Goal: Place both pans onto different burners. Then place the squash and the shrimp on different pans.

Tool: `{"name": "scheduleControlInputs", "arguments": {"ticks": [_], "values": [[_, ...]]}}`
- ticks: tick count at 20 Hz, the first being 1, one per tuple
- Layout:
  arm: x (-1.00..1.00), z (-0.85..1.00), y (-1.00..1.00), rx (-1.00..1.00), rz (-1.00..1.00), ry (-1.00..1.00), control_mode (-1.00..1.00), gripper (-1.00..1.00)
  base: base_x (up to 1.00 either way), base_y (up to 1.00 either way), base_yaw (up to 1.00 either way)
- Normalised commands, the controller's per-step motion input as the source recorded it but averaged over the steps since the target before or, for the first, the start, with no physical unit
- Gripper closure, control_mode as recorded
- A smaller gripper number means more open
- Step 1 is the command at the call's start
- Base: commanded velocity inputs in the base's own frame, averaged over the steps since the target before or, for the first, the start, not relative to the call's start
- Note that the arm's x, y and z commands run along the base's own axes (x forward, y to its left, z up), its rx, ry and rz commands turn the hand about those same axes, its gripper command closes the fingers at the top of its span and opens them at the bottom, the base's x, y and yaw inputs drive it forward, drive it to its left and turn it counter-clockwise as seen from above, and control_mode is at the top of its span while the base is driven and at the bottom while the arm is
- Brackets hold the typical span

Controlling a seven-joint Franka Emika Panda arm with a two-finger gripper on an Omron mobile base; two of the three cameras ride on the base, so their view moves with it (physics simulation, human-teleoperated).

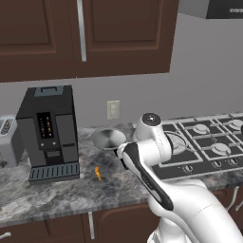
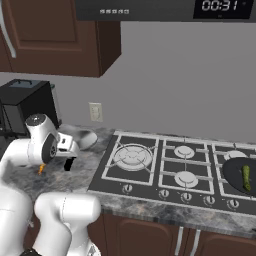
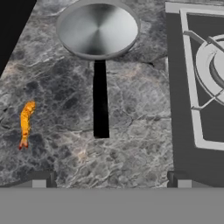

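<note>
The shiny silver pan [image 3: 98,28] sits on the marble counter left of the cooktop, its black handle [image 3: 100,98] pointing toward my gripper [image 3: 110,180]. The gripper hangs open above the counter just short of the handle's end, holding nothing. From the right base it appears as the gripper [image 2: 69,161] in front of the silver pan [image 2: 82,138]. The orange shrimp [image 3: 25,124] lies on the counter left of the handle. The black pan [image 2: 242,173] rests on the front right burner with the green squash [image 2: 246,177] inside. The large burner [image 2: 132,155] is bare.
A black coffee machine [image 1: 50,133] and a toaster [image 1: 7,140] stand at the left of the counter. The dark cooktop [image 1: 209,147] fills the right side. Dark wood cabinets [image 1: 85,35] hang overhead, and a wall outlet [image 1: 113,109] is behind the silver pan.
</note>
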Motion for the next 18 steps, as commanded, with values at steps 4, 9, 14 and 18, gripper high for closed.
{"name": "scheduleControlInputs", "arguments": {"ticks": [4, 9, 14, 18], "values": [[0.27, -0.28, 0.11, 0.0, 0.0, 0.0, -1.0, -1.0, 0.0, 0.0, 0.0], [0.29, -0.25, 0.12, 0.0, 0.0, 0.0, -1.0, -1.0, 0.0, 0.0, 0.0], [0.25, -0.25, 0.05, 0.0, 0.0, 0.0, -1.0, -1.0, 0.0, 0.0, 0.0], [0.11, -0.33, 0.03, 0.0, 0.0, 0.0, -1.0, -1.0, 0.0, 0.0, 0.0]]}}
